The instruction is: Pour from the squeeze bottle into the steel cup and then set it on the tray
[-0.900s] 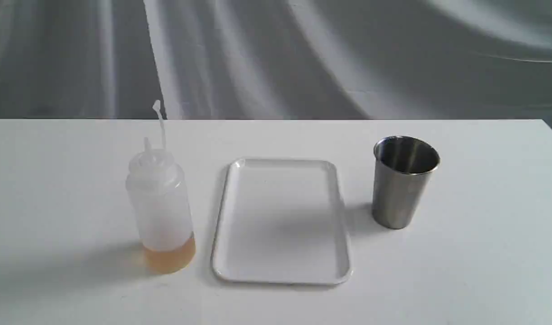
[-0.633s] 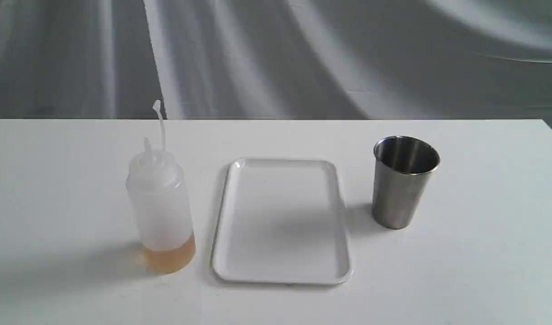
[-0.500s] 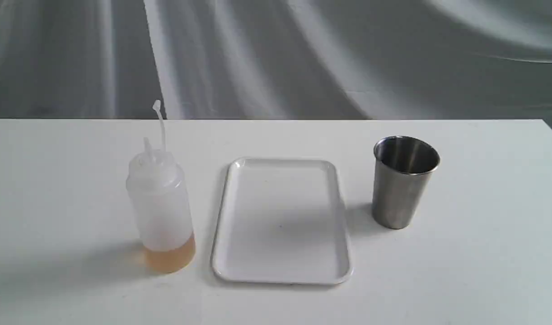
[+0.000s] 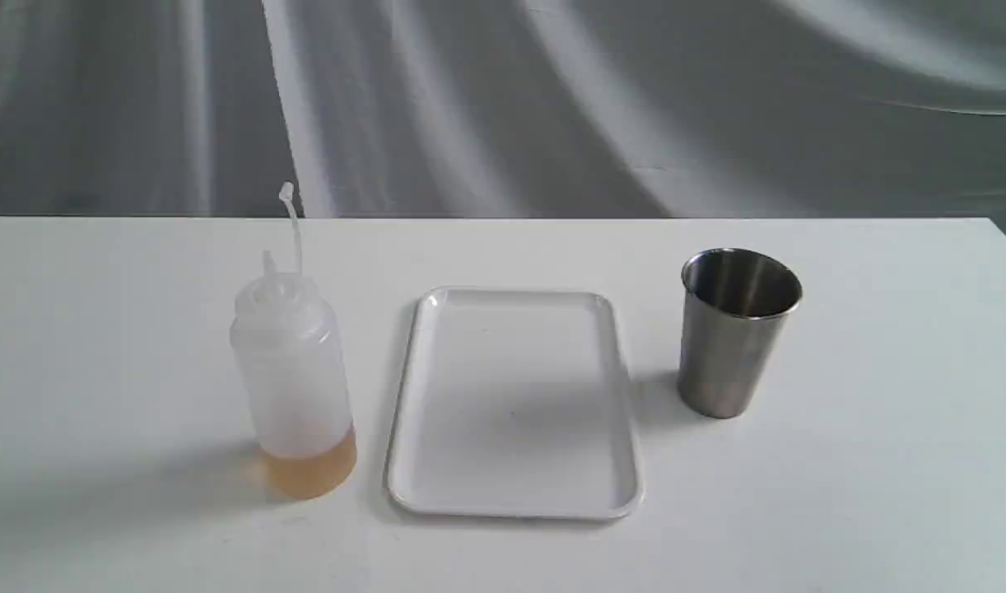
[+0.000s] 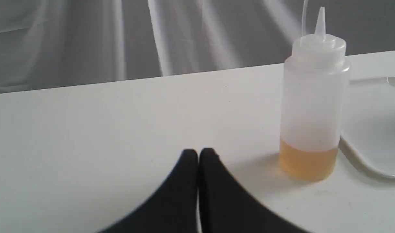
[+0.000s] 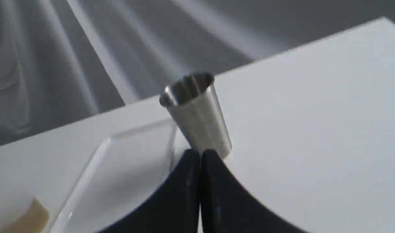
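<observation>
No change was noted over the last second. The bottle [image 4: 293, 387], tray [image 4: 511, 403] and cup [image 4: 733, 346] stood unmoved on the worktop [image 4: 882, 461], with the tray between the other two. The left claw [image 5: 198, 155] and right claw [image 6: 200, 155] were pressed closed, holding nothing. By this showing the pour had not begun, and the bottle awaited a grasp.

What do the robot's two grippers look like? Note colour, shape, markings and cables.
The left gripper and right gripper look alike: each has two matte black fingers, broad at the base and curving to narrow rounded tips. No clear markings or cables show; the arms themselves are out of view.
</observation>
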